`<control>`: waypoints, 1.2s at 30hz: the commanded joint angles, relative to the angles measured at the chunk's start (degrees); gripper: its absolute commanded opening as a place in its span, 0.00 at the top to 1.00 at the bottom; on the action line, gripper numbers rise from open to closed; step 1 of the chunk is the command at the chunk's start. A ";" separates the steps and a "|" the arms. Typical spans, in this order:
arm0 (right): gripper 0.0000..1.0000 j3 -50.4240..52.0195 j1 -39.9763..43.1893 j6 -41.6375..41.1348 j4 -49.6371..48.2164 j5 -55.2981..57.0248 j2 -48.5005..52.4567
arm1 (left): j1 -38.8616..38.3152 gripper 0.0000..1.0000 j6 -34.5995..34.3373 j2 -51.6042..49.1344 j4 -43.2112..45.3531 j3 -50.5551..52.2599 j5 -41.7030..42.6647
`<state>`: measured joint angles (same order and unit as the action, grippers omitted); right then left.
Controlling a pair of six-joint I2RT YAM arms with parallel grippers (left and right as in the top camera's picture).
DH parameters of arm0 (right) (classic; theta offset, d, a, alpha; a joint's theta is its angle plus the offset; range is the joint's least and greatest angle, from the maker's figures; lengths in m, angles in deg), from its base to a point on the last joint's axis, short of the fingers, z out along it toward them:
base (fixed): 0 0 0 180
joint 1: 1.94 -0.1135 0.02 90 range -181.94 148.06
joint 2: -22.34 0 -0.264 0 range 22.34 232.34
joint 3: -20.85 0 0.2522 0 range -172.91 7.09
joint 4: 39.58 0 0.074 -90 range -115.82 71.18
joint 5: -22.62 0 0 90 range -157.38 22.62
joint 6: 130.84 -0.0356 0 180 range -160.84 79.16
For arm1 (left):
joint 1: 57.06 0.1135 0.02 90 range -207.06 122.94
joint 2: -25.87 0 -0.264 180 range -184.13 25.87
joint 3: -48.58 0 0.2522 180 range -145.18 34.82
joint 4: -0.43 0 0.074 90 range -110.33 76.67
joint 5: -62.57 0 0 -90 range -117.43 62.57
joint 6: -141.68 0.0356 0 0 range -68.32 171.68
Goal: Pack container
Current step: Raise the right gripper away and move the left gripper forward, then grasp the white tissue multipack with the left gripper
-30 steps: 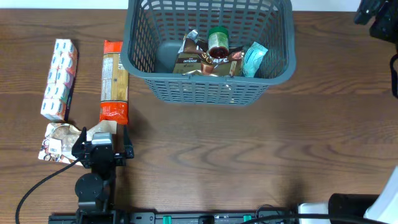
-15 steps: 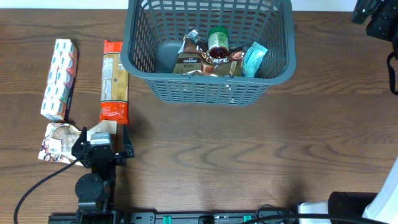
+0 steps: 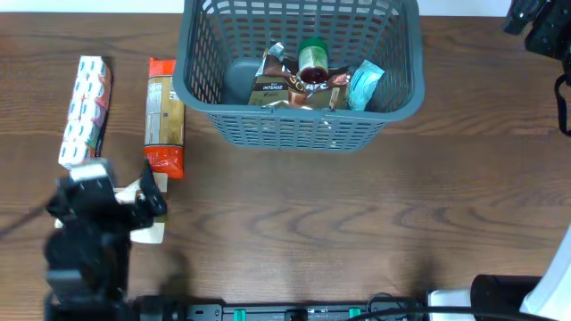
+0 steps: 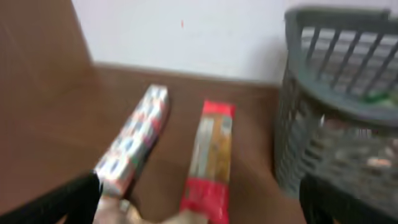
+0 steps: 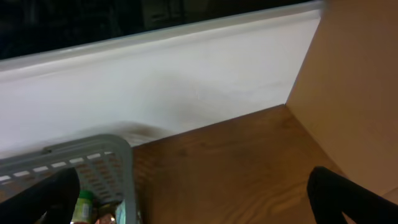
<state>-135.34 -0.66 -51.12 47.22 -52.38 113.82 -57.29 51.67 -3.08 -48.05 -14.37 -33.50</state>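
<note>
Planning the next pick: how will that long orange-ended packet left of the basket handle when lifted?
The packet is long and narrow, so gripped at one end it would probably droop or swing. Its film wrap looks glossy, perhaps slippery. Lying flat, it seems unlikely to roll.

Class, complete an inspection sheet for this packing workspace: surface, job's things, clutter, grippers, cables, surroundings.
Surface: brown wooden table.
Job's things: grey mesh basket holds foil pouch, green-lidded jar, teal packet; pasta packet and printed carton lie outside it.
Clutter: nothing seen.
Grippers: left gripper open and empty; right gripper open and empty.
Cables: black cable at the table's right edge.
Surroundings: white wall behind the table.
</note>
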 commanded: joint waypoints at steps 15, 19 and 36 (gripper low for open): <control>0.01 0.07 0.35 -0.83 0.09 0.15 0.02 | 3.98 0.02 22.88 -44.06 -27.58 -52.78 0.94; 0.01 0.07 0.35 -0.83 0.09 0.15 0.02 | 12.48 0.02 22.01 -49.96 -28.65 -52.78 4.44; 0.01 0.07 0.35 -0.83 0.09 0.15 0.02 | 31.80 0.02 26.84 -77.40 -18.71 -52.78 21.09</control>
<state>-135.30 -0.66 -51.12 47.24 -52.38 113.82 -25.40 75.63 -78.11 -67.59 -66.65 -15.36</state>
